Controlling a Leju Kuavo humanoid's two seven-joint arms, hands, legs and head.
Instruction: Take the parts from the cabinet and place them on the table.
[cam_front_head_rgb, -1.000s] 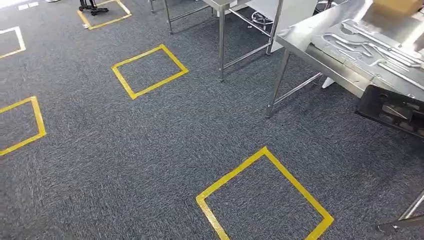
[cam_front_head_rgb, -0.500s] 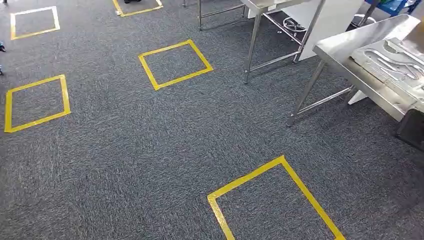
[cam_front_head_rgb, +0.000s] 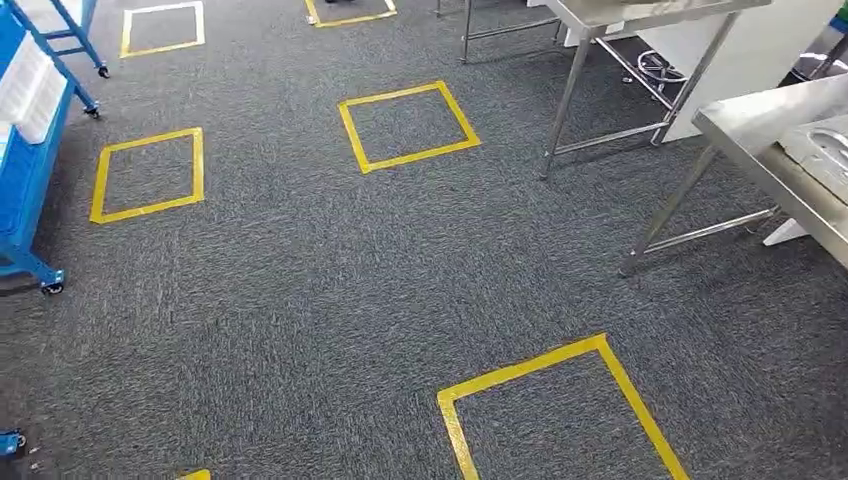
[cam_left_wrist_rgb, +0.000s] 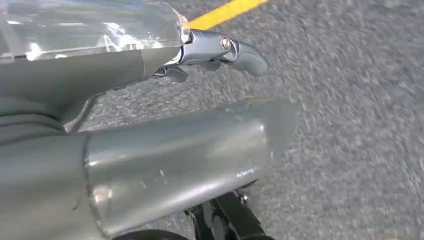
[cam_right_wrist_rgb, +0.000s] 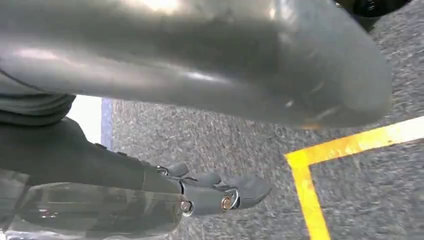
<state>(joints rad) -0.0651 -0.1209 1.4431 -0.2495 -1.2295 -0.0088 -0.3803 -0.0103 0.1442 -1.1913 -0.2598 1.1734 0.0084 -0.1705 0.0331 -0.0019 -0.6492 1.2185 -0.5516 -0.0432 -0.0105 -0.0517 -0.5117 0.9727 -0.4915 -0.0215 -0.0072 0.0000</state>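
L hand (cam_left_wrist_rgb: 220, 50) & R hand (cam_right_wrist_rgb: 215, 192): fingers loosely spread, grasping nothing, hanging over carpet (cam_front_head_rgb: 300, 300) left of table (cam_front_head_rgb: 760, 130), presumably for walking.

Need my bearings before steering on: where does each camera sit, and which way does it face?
Head view: high on the body, facing forward and down at the carpet, yellow tape squares, steel tables and a blue cart.
Left wrist view: behind the left hand, facing down at carpet.
Right wrist view: behind the right hand, facing down at carpet.
Shared: all three see grey carpet crossed by yellow tape.
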